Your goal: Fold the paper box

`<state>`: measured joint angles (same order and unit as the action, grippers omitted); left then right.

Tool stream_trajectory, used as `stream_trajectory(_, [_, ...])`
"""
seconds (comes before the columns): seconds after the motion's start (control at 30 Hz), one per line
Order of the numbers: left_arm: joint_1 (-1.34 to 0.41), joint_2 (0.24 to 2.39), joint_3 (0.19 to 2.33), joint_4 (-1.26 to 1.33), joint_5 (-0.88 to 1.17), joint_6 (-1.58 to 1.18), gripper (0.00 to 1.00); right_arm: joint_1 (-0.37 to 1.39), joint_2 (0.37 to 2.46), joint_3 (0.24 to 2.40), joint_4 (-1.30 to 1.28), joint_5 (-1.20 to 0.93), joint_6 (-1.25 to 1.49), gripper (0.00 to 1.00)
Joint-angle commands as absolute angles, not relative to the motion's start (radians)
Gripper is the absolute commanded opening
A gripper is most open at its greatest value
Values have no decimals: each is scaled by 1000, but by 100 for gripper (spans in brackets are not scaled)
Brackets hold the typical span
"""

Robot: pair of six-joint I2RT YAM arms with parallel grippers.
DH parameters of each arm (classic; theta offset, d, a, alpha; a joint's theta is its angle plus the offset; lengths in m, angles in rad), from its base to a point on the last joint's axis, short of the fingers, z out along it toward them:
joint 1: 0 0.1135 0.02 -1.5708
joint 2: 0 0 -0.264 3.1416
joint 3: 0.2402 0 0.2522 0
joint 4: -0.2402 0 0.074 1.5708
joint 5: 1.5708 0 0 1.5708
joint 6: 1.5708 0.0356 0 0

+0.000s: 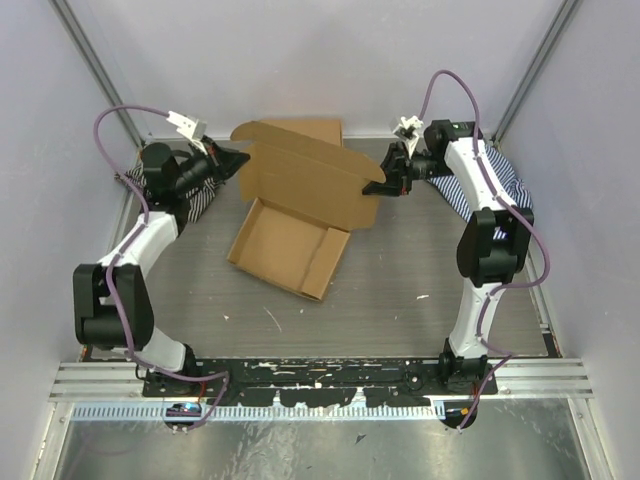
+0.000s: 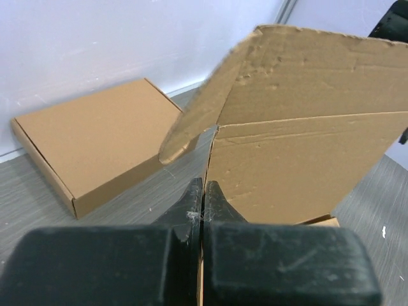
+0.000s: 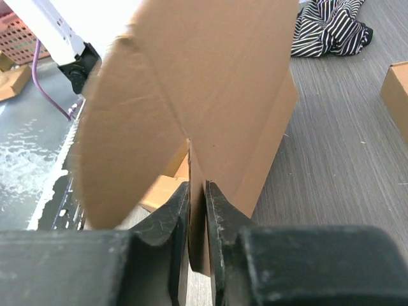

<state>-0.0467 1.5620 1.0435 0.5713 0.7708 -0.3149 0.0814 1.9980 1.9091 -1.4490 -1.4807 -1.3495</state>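
Note:
The paper box [image 1: 290, 250] lies mid-table as a shallow brown tray, with its big lid panel [image 1: 315, 178] standing up along the far side. My left gripper [image 1: 243, 158] is at the lid's left edge. In the left wrist view its fingers [image 2: 204, 185] are pressed together on a thin cardboard edge, with the lid [image 2: 299, 159] rising ahead. My right gripper [image 1: 378, 188] is at the lid's right edge. In the right wrist view it [image 3: 197, 186] has a cardboard flap [image 3: 197, 229] between its two narrow-set fingers, and the lid panel [image 3: 191, 76] fills the view above.
A flat closed brown box [image 1: 318, 130] [image 2: 95, 140] lies against the back wall behind the lid. Striped cloths lie under each arm, left [image 1: 198, 200] and right [image 1: 505, 185] [image 3: 331, 25]. Walls close in on three sides.

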Motion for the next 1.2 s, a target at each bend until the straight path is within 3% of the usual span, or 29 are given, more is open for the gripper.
stream_trajectory(0.0, [-53,1439,1015,458,734,-261,0,84,2012,1971,-1463,-1541,-1300,23])
stream_trajectory(0.13, [-67,1312,968,353,662,-215,0,84,2015,1980,-1463,-1557,-1282,41])
stream_trajectory(0.3, [-111,1175,919,216,544,-176,0,79,2001,1975,-1463,-1510,-1293,98])
stream_trajectory(0.5, [-188,1125,921,45,399,-99,0,-22,2020,1953,-1463,-1524,-1279,100])
stream_trajectory(0.77, [-189,1091,884,53,314,-96,0,-157,2098,2010,-1466,-1620,-1224,100])
stream_trajectory(0.83, [-189,1077,873,61,312,-99,0,-154,2120,2109,-1467,-1620,-1143,100])
stream_trajectory(0.97, [-192,1049,859,68,305,-102,0,-113,2188,2508,-1437,-1619,-789,100])
stream_trajectory(1.07, [-194,1045,867,64,311,-109,0,-21,2056,2518,-937,-1581,-187,100])
stream_trajectory(1.17, [-195,1048,869,65,314,-109,0,40,1745,2110,210,-1256,600,100])
